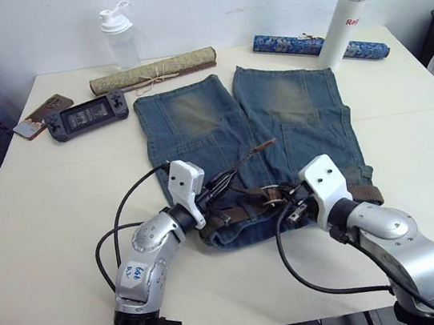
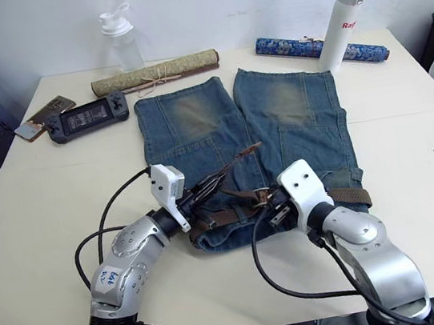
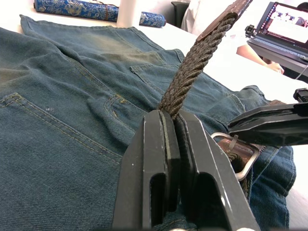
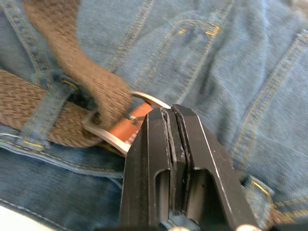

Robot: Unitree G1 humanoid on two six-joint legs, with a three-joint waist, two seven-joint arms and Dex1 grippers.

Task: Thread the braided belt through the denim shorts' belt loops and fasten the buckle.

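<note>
The denim shorts lie flat on the table with the waist toward me. The braided belt runs along the waistband under a belt loop. Its free end rises from my left gripper, which is shut on the braid just above the waistband. The end's tan tab hangs in the air over the shorts. At the waist's middle, my right gripper is shut at the silver buckle, its tips pinching the frame by the tan leather.
Beyond the shorts lie a tan rolled mat and a blue rolled mat. A clear bottle and a white bottle stand at the back. A game console and a phone are far left.
</note>
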